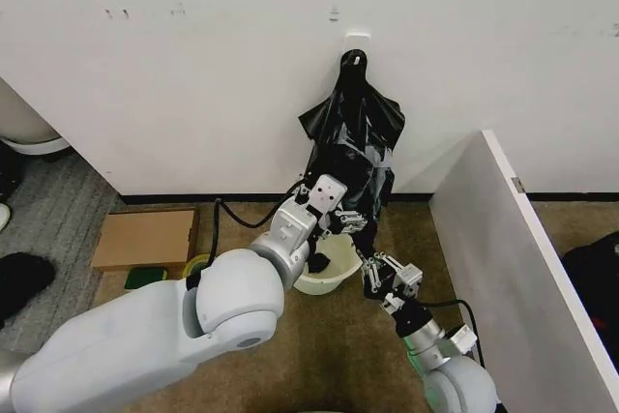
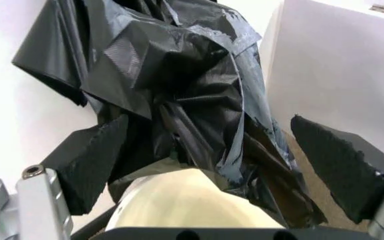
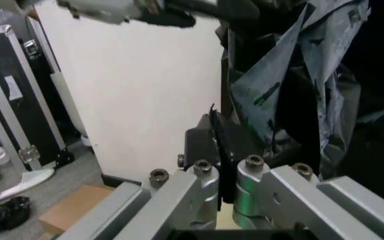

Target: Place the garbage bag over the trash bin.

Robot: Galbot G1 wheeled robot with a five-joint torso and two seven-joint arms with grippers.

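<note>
- Most of the job looked undone: the white wall [image 1: 193,74] carried a hook [image 1: 355,57], and the garbage bag [image 1: 350,147] hung from it as a crinkled black drape whose lower folds fell toward the floor [image 1: 319,355]
- Large in the foreground of the head view, the left arm [image 1: 164,336] reached forward and ended above the far side of the trash bin [image 1: 329,278]
- Below the hanging plastic stood the trash bin on the floor, close to the wall and just beside the white partition [image 1: 503,239]; its cream rim and inside were bare on the near side, so I judged that no part of the mouth had been lined
- From the left wrist view, the bag's lower folds [image 2: 199,115] draped down to the far side of the bin's rim [image 2: 192,200], seeming to touch it, though whether they lay inside or merely behind I could not tell
- Left gripper [image 1: 334,218] sat at the bag's lower part just above the bin, its fingers [image 2: 92,160] spread wide with the plastic between them and not yet pinched
- Right gripper [image 1: 387,278] stood just beside the bin on the partition side; its fingers [image 3: 220,150] were pressed together on a thin black edge that looked like a fold of the bag
- Remaining, in my judgement: free the bag from the hook, open its mouth and stretch it around the rim
</note>
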